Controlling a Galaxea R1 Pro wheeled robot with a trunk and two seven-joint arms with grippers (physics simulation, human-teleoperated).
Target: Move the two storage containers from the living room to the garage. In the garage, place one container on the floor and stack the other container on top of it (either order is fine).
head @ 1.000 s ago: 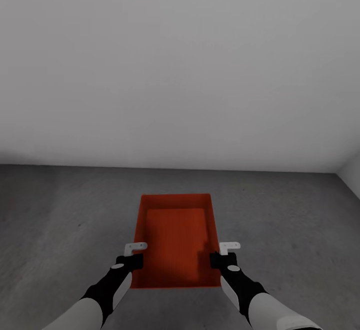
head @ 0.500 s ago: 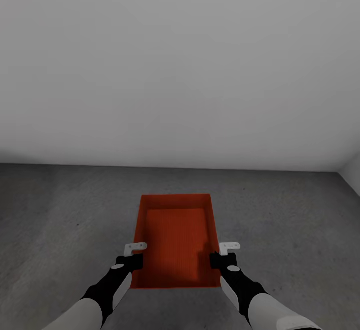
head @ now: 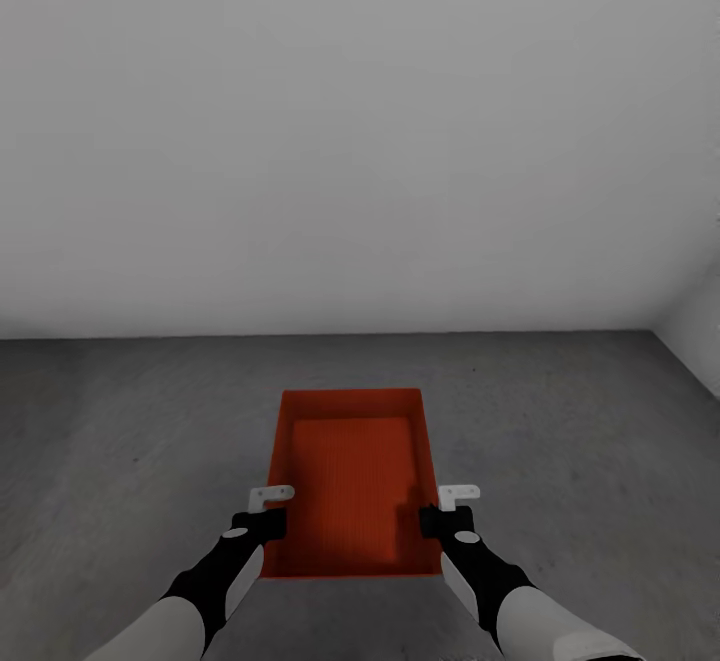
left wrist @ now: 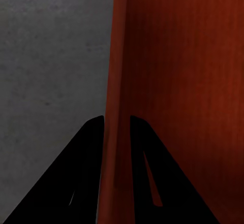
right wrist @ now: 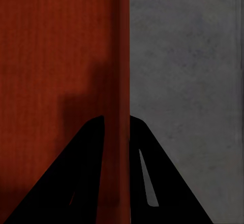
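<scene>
One orange-red storage container (head: pixel 350 481) hangs between my two arms, low in the head view, open side up and with its ribbed bottom showing. My left gripper (head: pixel 262 523) is shut on its left wall, one finger inside and one outside; the left wrist view shows that wall (left wrist: pixel 114 82) pinched in the left gripper (left wrist: pixel 117 118). My right gripper (head: pixel 440 521) is shut on the right wall in the same way, and the right wrist view shows the right gripper (right wrist: pixel 117 117) clamping the container (right wrist: pixel 56 56). Below lies the garage's dark grey concrete floor (head: pixel 560 421).
A plain white-grey wall (head: pixel 360 141) stands ahead, meeting the floor along a line just beyond the container. A second wall (head: pixel 695 336) forms a corner at the far right. Bare concrete stretches to both sides of the container.
The whole picture has shifted: the wall-floor line has tilted and the right corner has come further into view, so the camera has turned. Arms and container hold the same pose.
</scene>
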